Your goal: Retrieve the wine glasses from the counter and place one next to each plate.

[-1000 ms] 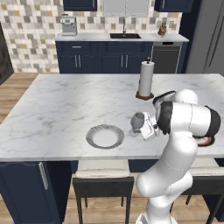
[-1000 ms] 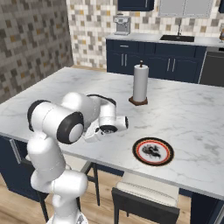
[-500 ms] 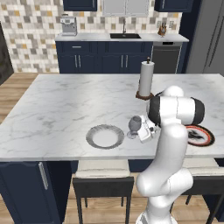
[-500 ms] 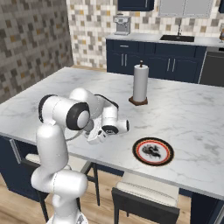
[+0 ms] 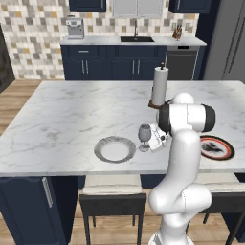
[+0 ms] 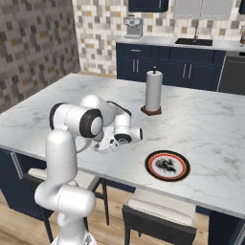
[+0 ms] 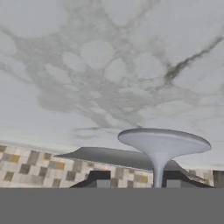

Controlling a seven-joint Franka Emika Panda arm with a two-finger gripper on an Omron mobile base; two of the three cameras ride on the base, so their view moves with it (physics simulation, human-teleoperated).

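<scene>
One wine glass (image 5: pixel 144 133) stands upright on the marble island, just right of the white grey-rimmed plate (image 5: pixel 115 150). My gripper (image 5: pixel 151 142) reaches in low from the right at the stem. In the hand view, which is rolled upside down, the glass's round foot (image 7: pixel 164 141) and stem sit between my gripper's (image 7: pixel 136 178) dark fingertips (image 7: pixel 99 176). A gap shows on the left side of the stem, so the jaws are open around it. The red-rimmed plate (image 5: pixel 216 147) (image 6: pixel 167 165) lies further right. The counter (image 5: pixel 100 40) runs along the back wall.
A paper-towel roll (image 5: pixel 160 86) (image 6: pixel 153 91) stands on the island behind the glass. A coffee machine (image 5: pixel 75 27) sits on the counter beside the black sink (image 5: pixel 136 39). Stools (image 5: pixel 112 198) are tucked under the island's near edge.
The fingers were shut on the glass's stem and have now parted from it. The arm's upper links swung towards the glass, which stays beside the white plate.
</scene>
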